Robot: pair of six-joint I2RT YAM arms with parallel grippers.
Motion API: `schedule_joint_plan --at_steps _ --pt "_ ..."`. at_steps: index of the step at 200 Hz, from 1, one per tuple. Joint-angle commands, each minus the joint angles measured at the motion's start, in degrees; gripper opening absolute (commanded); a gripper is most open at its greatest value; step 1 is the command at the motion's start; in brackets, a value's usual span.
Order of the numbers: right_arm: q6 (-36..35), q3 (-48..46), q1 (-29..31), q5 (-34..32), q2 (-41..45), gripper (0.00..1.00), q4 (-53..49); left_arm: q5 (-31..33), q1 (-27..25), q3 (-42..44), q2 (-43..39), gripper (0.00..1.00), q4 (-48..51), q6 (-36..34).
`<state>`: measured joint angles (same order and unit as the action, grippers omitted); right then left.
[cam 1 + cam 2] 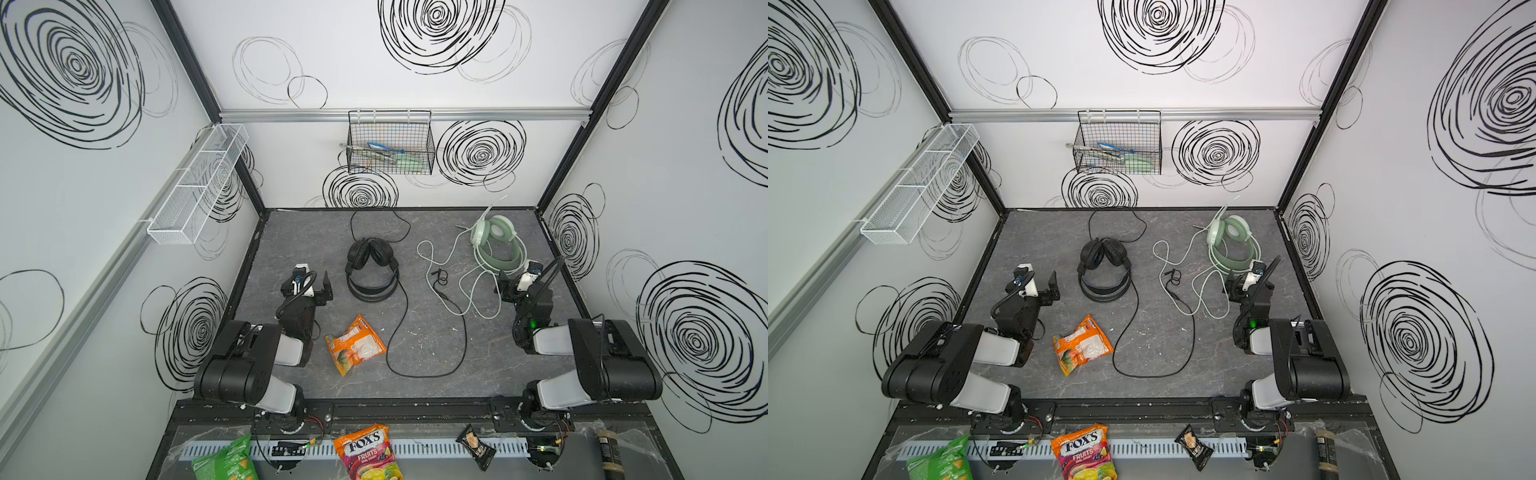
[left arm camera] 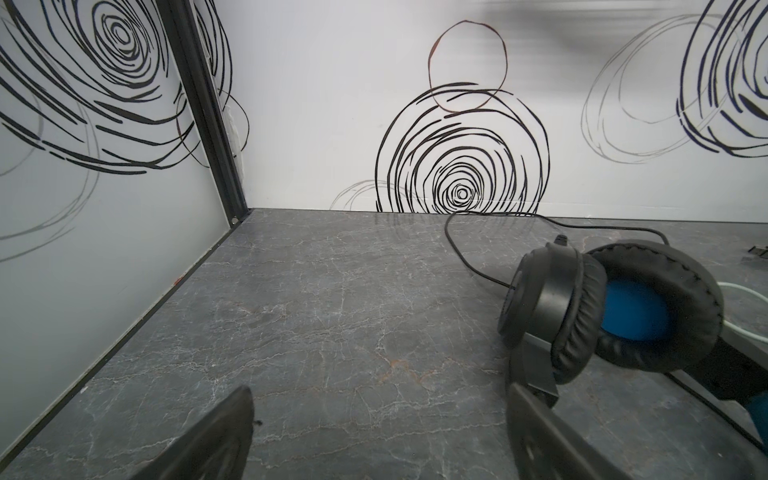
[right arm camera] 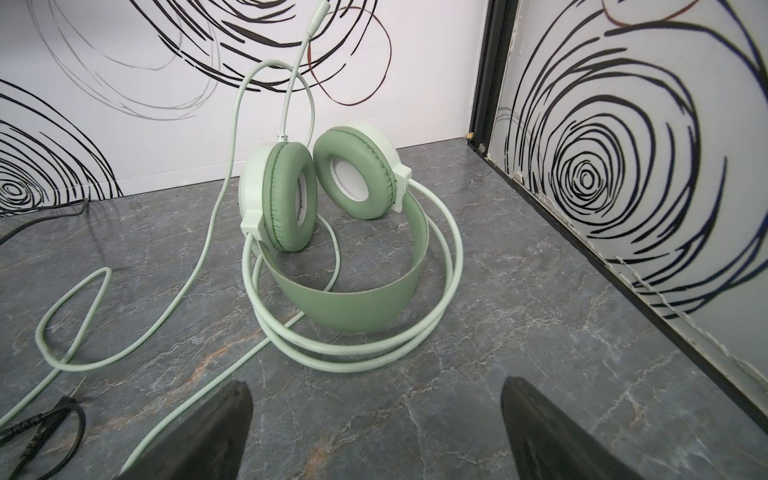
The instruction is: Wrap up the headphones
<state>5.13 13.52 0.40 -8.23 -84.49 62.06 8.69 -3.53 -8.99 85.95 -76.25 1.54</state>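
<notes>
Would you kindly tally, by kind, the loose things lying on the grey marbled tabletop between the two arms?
Corded over-ear headsets: 2, the black headset with blue lining and the pale mint-green headset
Orange plastic candy bag: 1
Total: 3

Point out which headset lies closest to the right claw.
The pale green headset, directly ahead of the open right claw near the table's far right corner. The black headset with blue lining lies mid-table, beside the left claw.
</notes>
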Motion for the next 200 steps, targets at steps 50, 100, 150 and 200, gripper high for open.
schedule_joint_plan --at_steps 50,100,150,200 --pt "-1.00 -1.36 -0.36 0.99 5.15 0.97 1.93 7.45 0.09 -5.39 -15.22 0.96 19.57 4.38" --pt "4.62 6.88 5.13 -12.86 22.40 0.97 -24.51 11.43 -4.27 -25.26 -20.76 0.96 62.23 24.32" --pt "3.09 12.98 9.49 -6.41 25.58 0.97 -38.47 -6.93 -9.57 -28.88 -19.81 0.96 71.81 29.20" --pt "-0.73 26.18 18.87 1.32 13.38 0.97 -51.03 -2.63 -17.83 -28.89 -12.43 0.96 70.19 37.16"
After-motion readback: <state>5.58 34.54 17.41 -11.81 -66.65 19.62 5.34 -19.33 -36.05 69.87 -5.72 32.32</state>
